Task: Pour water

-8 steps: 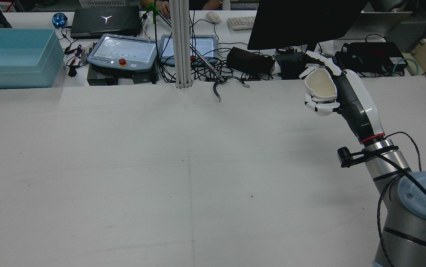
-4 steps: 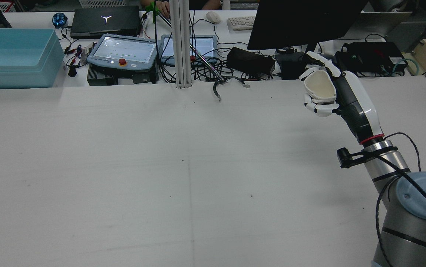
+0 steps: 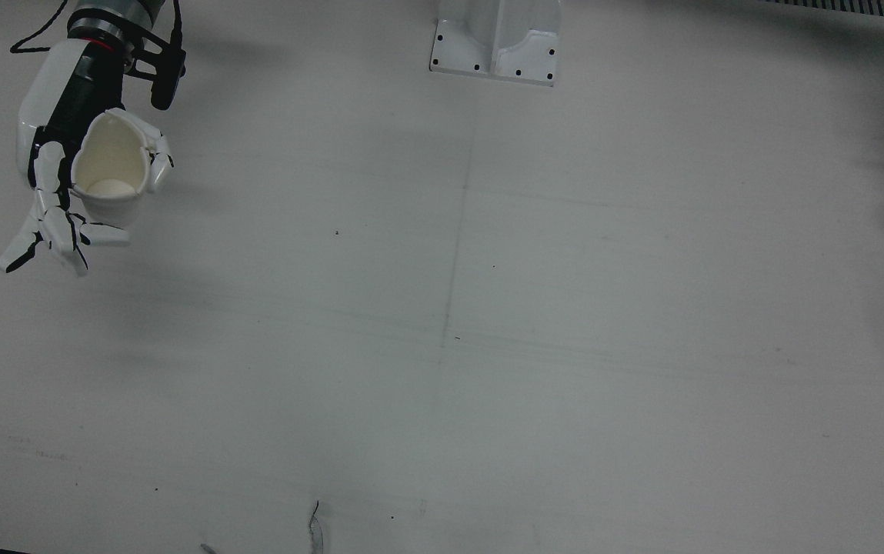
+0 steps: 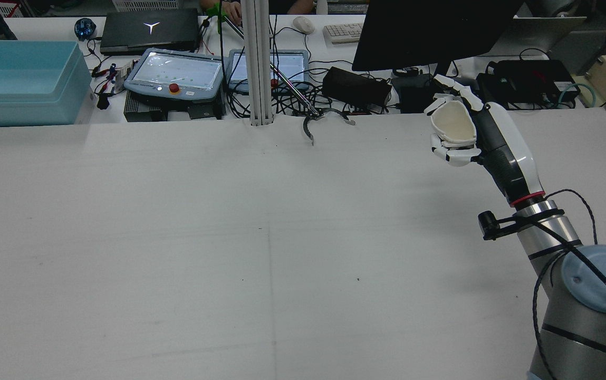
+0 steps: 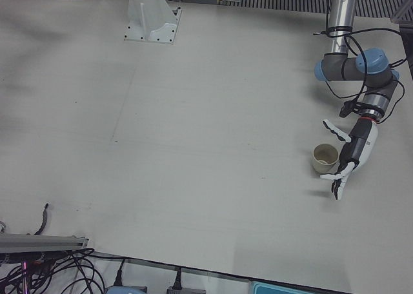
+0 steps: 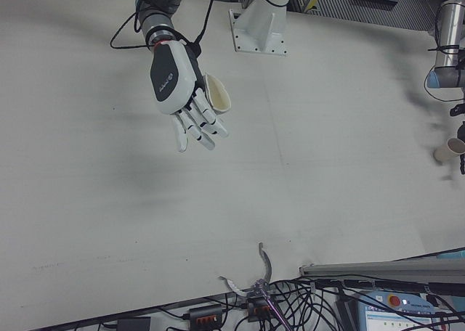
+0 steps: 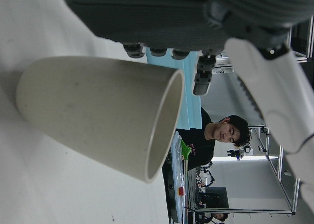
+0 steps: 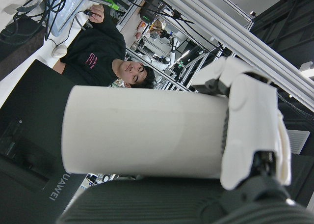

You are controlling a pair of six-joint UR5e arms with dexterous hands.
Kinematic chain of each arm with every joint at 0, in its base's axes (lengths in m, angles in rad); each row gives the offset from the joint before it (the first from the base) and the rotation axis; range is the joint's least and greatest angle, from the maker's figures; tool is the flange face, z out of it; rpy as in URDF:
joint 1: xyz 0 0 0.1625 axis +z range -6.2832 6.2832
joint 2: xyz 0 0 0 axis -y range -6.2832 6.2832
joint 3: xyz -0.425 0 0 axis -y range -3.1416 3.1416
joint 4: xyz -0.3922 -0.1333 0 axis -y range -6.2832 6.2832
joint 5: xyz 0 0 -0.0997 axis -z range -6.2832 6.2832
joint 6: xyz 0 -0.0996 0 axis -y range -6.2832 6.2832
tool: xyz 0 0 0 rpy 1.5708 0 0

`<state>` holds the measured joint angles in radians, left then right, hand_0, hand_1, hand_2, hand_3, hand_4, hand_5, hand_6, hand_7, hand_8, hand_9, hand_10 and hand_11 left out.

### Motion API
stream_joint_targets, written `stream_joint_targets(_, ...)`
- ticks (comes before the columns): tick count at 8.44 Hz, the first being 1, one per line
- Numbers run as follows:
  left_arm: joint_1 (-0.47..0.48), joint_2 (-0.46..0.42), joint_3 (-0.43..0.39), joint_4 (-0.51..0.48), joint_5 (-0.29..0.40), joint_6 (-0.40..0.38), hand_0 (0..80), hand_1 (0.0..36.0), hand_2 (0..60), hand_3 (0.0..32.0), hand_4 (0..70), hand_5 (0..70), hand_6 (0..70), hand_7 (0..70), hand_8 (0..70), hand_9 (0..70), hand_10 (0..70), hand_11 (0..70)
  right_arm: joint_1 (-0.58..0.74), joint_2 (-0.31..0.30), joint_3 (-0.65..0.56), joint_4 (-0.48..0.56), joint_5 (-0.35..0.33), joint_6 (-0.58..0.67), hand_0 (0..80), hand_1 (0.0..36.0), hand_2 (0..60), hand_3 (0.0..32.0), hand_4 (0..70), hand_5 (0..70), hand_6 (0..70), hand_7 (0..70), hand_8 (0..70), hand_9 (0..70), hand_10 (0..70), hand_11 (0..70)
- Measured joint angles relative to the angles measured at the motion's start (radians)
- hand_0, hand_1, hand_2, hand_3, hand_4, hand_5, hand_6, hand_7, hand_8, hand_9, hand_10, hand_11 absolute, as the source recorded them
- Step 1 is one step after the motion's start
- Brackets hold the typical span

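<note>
Cup in right hand: white paper cup [image 4: 453,122] was held clear above the table, tipped over with its mouth towards the middle of the station; its rim was squeezed out of round.
Right hand [image 4: 492,140]: it was closed on the white paper cup, thumb on one side and fingers [image 4: 455,154] curled on the other; in the right-front view some fingers stuck out straight past the cup.
Left hand [image 5: 353,153]: it was low at the table with its fingers spread wide, thumb and fingers on either side of the second cup; whether the palm touched that cup could not be told.
Second cup [image 5: 324,157]: it stood upright on the table, mouth up, just beside the left palm.
Table [image 4: 229,237]: white top with a faint seam down the middle.
Post [image 4: 258,63]: an aluminium profile rose from the far edge of the table.
Teach pendants [image 4: 176,74]: two lay beyond that edge with lit screens, the nearer one bearing a red stop button [image 4: 174,87].
Bin [image 4: 18,82]: pale blue, at the far left.
Monitor [image 4: 429,31]: its dark back faced the robot; the right hand view showed "HUAWEI" on it.
Laptop [image 4: 150,30]: closed and black, with a white Y-shaped mark on the lid.
Keyboard [image 4: 342,32] and mouse [image 4: 303,24]: on the far desk.
Person [image 8: 105,49]: seated beyond, in a black top with pink lettering too small to read.
</note>
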<state>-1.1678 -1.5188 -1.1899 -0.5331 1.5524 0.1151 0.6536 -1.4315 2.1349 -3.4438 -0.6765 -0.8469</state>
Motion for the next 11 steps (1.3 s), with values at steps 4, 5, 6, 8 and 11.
stream_joint_targets(4, -0.002, -0.001, 0.046, -0.019, 0.0, 0.004, 48.8, 4.9, 0.0, 0.0, 5.1, 0.0, 0.0, 0.0, 0.0, 0.0, 2.4, 5.0, 0.013, 0.0, 0.008, 0.0, -0.005, 0.007, 59.1, 32.6, 43.7, 0.0, 6.7, 13.7, 32.2, 38.5, 15.7, 18.6, 0.0, 0.0)
stream_joint_targets(5, -0.007, -0.007, 0.07, -0.026, -0.01, 0.012, 51.1, 6.7, 0.0, 0.0, 6.5, 0.0, 0.0, 0.0, 0.0, 0.0, 2.7, 5.6, 0.046, -0.003, 0.011, -0.001, -0.032, 0.007, 59.0, 32.5, 43.3, 0.0, 6.2, 13.6, 32.0, 38.6, 15.7, 18.6, 0.0, 0.0)
stream_joint_targets(6, -0.011, -0.011, 0.085, -0.031, -0.026, 0.024, 50.9, 6.1, 0.0, 0.0, 7.2, 0.0, 0.0, 0.0, 0.0, 0.0, 2.4, 5.1, 0.086, -0.016, 0.01, -0.002, -0.073, 0.018, 58.6, 32.3, 43.2, 0.0, 5.1, 13.4, 30.8, 38.7, 15.5, 18.4, 0.0, 0.0)
stream_joint_targets(8, -0.043, -0.013, 0.089, -0.059, -0.041, 0.056, 52.6, 4.0, 0.0, 0.0, 11.0, 0.0, 0.0, 0.0, 0.0, 0.0, 1.1, 3.1, 0.125, -0.076, 0.005, -0.002, -0.111, 0.062, 57.3, 31.3, 42.4, 0.0, 3.8, 13.1, 29.3, 37.4, 15.3, 18.3, 0.0, 0.0)
stream_joint_targets(11, -0.174, 0.002, -0.022, -0.071, -0.043, 0.165, 51.5, 1.4, 0.0, 0.0, 12.6, 0.0, 0.2, 0.0, 0.0, 0.0, 0.9, 2.7, 0.15, -0.151, -0.066, 0.003, -0.119, 0.169, 52.6, 26.3, 42.4, 0.0, 8.3, 12.9, 31.4, 35.4, 23.2, 28.8, 1.5, 4.3)
